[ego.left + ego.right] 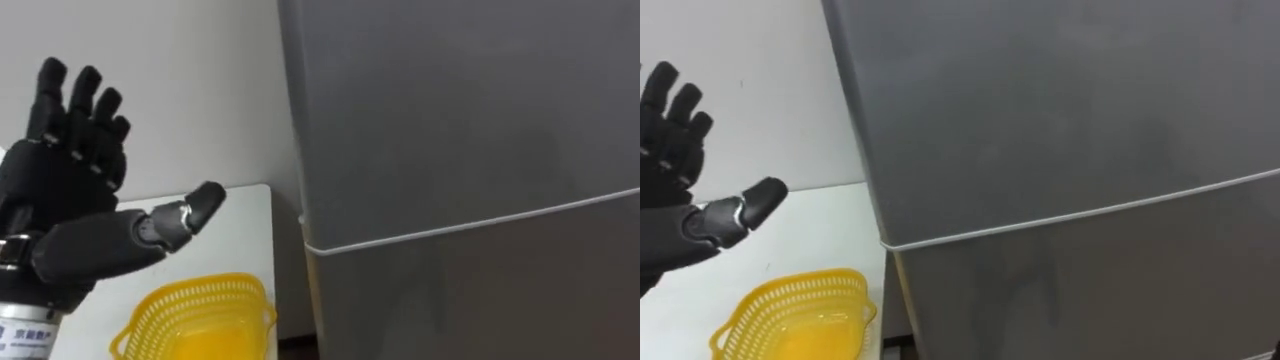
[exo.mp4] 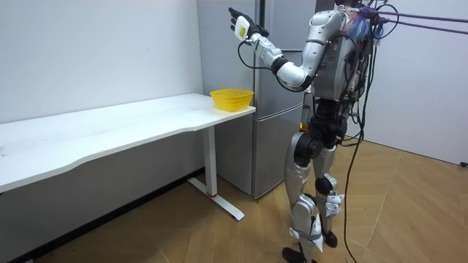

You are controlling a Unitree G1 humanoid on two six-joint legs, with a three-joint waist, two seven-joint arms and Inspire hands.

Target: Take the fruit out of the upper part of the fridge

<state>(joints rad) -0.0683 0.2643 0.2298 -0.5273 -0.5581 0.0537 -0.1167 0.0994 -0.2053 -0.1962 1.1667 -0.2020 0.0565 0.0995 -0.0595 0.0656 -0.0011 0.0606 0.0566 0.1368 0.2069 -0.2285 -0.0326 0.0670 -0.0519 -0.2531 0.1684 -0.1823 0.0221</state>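
Upper fridge door [image 1: 460, 110] is shut; whatever you're fetching is presumably behind it.
Left eye view: left hand [image 1: 55, 205] is raised, fingers spread, empty, left of the door's vertical left edge.
Room view: the hand sits high, near the fridge's corner, above the yellow basket [image 2: 232, 98] on the desk [image 2: 110, 128].
Right eye view: the door edge lies to the hand's right.

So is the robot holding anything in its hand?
No, nothing. The left hand is open and empty, up in the air beside the closed fridge, above the yellow basket.
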